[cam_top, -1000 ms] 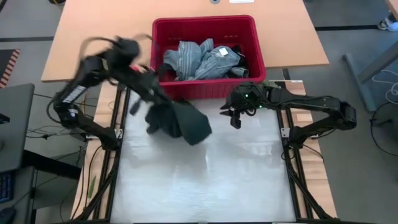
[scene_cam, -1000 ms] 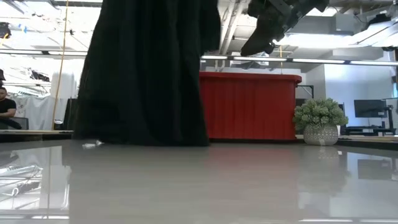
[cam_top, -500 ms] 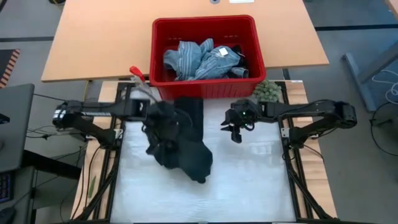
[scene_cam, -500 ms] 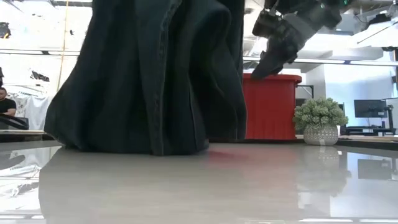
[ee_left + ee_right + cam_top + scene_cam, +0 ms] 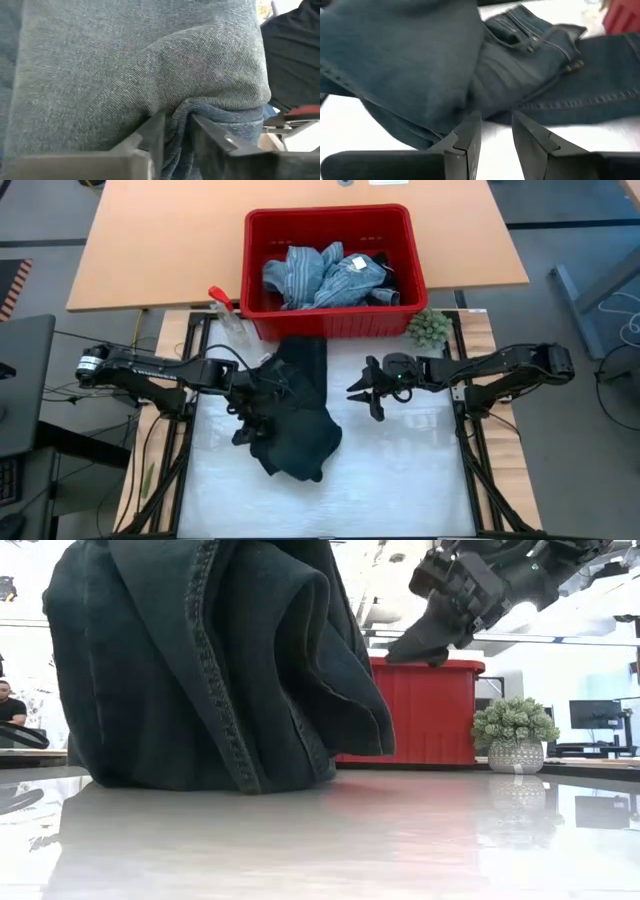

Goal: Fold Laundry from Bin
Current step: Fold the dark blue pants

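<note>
Table [image 5: 400,480]: one, pale top, seen whole only from above.

Bin [image 5: 330,228]: one, red, at the table's far edge. High view shows its contents, a heap of light blue laundry [image 5: 325,275] with a small dark bit beside it; low view shows only the red wall [image 5: 425,715].

Dark jeans [image 5: 295,415]: one garment, out of the bin, bunched on the table just in front of it, left of centre. High view gives a crumpled mass with one leg reaching back toward the bin. Low view shows it as a tall folded heap [image 5: 210,670], seams and stitching plain. Right wrist view alone shows waistband, pocket and rivets [image 5: 535,45].

Arms: two. Left gripper [image 5: 250,385] is well above the table at the garment's left side; left wrist view shows its fingers [image 5: 152,137] clenched on a denim fold. Right gripper [image 5: 368,385] hovers just right of the jeans, fingers [image 5: 470,135] parted, holding nothing.

Spray bottle [image 5: 228,315]: one, red trigger, left of the bin; high view only.

Green ball [image 5: 428,328]: one, by the bin's right corner; in the low view [image 5: 515,725] it sits on a small pot.

Person [image 5: 10,705]: one, far left background, low view only.
</note>
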`<state>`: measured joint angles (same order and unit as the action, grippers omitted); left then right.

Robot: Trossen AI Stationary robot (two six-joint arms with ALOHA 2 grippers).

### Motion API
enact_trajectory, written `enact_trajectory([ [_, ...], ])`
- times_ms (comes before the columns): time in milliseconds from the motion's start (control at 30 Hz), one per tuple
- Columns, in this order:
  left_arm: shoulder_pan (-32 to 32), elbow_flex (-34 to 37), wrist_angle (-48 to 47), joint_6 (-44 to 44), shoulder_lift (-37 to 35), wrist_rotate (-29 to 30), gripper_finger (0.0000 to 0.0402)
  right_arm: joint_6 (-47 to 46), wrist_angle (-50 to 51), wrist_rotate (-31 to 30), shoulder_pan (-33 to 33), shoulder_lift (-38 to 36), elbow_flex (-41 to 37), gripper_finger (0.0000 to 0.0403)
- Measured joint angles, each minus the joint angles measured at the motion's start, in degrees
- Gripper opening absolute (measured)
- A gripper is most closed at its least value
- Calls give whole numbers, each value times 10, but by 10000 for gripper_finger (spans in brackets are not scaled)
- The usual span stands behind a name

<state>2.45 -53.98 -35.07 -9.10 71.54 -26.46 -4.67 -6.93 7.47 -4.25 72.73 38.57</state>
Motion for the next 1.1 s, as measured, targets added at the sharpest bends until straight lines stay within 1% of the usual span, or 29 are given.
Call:
enact_trajectory([
  [100, -10, 0, 0, 64, -16, 20, 128, 1, -4, 0, 3, 0, 0, 150],
  [167, -20, 0, 6, 82, -25, 62, 143, 1, -4, 0, 3, 0, 0, 158],
  [267, -36, 0, -1, 69, -40, 123, 157, 1, -1, 0, 3, 0, 0, 171],
  [333, -47, 0, -40, 38, -52, 137, 160, 5, 10, 0, 3, 0, 0, 180],
  [433, -59, 0, -124, -22, -59, 116, 160, 28, 20, 0, 0, 0, 0, 192],
  [500, -59, 0, -163, -63, -59, 106, 159, 45, 19, 0, -4, 0, 0, 198],
  [567, -52, 0, -195, -95, -59, 93, 159, 66, 14, 0, -10, 0, 0, 203],
  [667, -43, 0, -234, -141, -59, 57, 158, 91, 1, 0, -21, 0, 0, 206],
  [767, -42, 0, -279, -196, -59, 15, 158, 97, -7, 0, -33, 0, 0, 206],
  [833, -42, 0, -309, -223, -59, 4, 158, 97, -7, 0, -39, 0, 0, 206],
  [900, -42, 0, -324, -229, -59, -4, 158, 97, -6, 0, -42, 0, 0, 206],
  [967, -42, -1, -317, -202, -61, -22, 158, 98, -3, 0, -43, 0, 0, 206],
  [1100, -44, -32, -267, -153, -64, -16, 158, 99, 6, 0, -43, 0, 0, 205],
])
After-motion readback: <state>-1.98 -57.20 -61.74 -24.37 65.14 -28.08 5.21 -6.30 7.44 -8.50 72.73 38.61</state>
